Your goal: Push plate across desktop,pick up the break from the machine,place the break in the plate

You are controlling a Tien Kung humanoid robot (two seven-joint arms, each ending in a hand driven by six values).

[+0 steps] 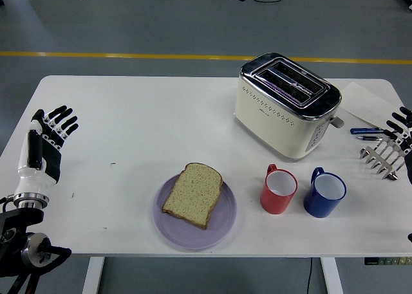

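A white table (129, 114) seen from above holds a cream toaster (286, 107) at the back right, with empty slots, and a purple plate (222, 222) near the front edge carrying a slice of bread (192, 194), so the task looks finished. The robot's left hand (45, 145) hovers upright at the left edge with fingers spread and holding nothing, well apart from the plate; only the fingertips of the right hand (402, 123) show at the right edge, spread open and holding nothing. A red mug (279, 189) and a blue mug (325, 193) stand just right of the plate.
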